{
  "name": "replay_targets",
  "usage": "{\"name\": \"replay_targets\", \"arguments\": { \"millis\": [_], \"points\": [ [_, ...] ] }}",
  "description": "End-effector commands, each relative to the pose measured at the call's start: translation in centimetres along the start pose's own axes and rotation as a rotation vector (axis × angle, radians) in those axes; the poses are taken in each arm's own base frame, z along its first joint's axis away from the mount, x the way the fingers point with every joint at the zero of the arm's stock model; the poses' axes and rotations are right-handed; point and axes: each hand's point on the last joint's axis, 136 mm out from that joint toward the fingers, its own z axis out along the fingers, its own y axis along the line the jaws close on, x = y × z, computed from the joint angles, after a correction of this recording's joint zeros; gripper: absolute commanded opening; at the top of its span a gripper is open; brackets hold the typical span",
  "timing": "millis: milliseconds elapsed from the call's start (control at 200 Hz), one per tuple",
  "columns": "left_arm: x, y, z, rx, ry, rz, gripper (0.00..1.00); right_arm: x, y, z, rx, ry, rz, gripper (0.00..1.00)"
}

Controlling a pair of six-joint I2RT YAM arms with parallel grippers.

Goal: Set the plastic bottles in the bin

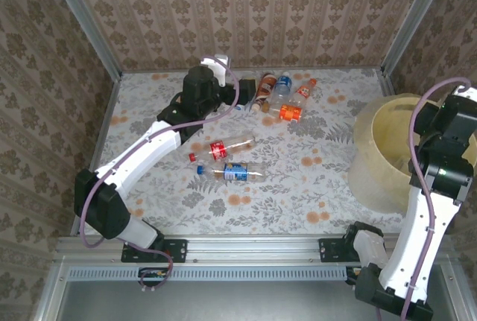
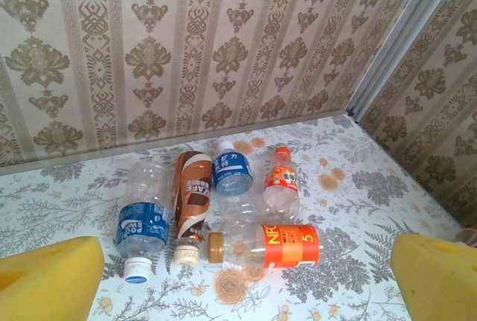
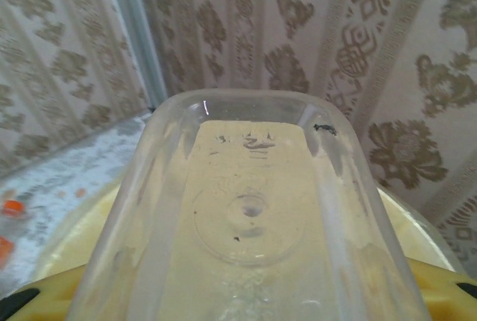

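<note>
Overhead, the large round pale-yellow plastic bin (image 1: pixel 369 173) sits at the right edge of the floral-patterned table (image 1: pixel 298 202). The right arm (image 1: pixel 428 217) bends over its rim, presumably so that whatever it carries falls inside rather than onto the tabletop. The left arm (image 1: pixel 145 150) stretches to the far wall, where a huddle of small clear plastic bottles (image 1: pixel 283 96) lies, partly hidden by its wrist. Two more lie on their sides mid-table, close together but apart: a red-labelled bottle (image 1: pixel 223 147) and, just nearer, a blue-labelled bottle (image 1: pixel 238 172).

From the left wrist, the left gripper (image 2: pixel 242 280) hangs above that huddle with its yellow foam pads (image 2: pixel 48 280) spread wide and holding nothing, a stance that suits lining up a pick. Five bottles can be counted here. A white-capped bottle (image 2: pixel 141 224) touches a brown coffee-labelled bottle (image 2: pixel 190 198). Beside those are a short blue-wrapped bottle (image 2: pixel 232 172) and an orange-capped bottle (image 2: pixel 281 187). An orange-labelled bottle (image 2: pixel 272 245) lies crosswise in front of them, probably the easiest to take.

From the right wrist, the right gripper (image 3: pixel 238 302) appears clamped on one clear bottle (image 3: pixel 250 217), seen base-on, with the bin's pale wall below and behind it. It looks placed for a drop. That makes eight bottles visible: five, two and one. Whether the bin already holds any I cannot tell.
</note>
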Motion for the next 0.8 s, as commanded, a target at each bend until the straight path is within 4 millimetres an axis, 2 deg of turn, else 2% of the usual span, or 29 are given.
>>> {"name": "replay_targets", "arguments": {
  "millis": [0,40,125,190,225,355,605,790],
  "points": [
    [-0.8,0.4,0.3,-0.023,-0.009,-0.027,1.00,1.8,-2.0,1.7,0.136,0.059,-0.042,0.47],
    [-0.7,0.5,0.4,-0.024,-0.006,-0.034,1.00,2.1,-1.9,2.6,0.144,0.067,-0.039,0.51],
    [-0.5,0.4,0.6,-0.021,0.000,-0.041,1.00,2.2,-0.5,4.0,0.090,0.073,-0.021,0.69],
    [-0.3,0.6,0.7,-0.028,0.006,-0.042,1.00,2.2,0.7,4.4,0.027,0.079,-0.001,0.79],
    [-0.2,0.7,0.7,-0.035,0.009,-0.041,1.00,2.1,1.0,4.5,0.011,0.077,0.012,0.82],
    [0.2,1.5,0.6,-0.069,0.018,-0.044,1.00,1.7,1.3,4.2,-0.012,0.063,0.031,0.83],
    [1.1,2.9,1.1,-0.097,0.043,-0.084,1.00,1.4,3.4,3.5,-0.145,0.053,0.052,0.85],
    [1.6,4.1,1.1,-0.126,0.054,-0.121,1.00,1.5,5.9,3.2,-0.284,0.064,0.066,0.89]
  ]
}}
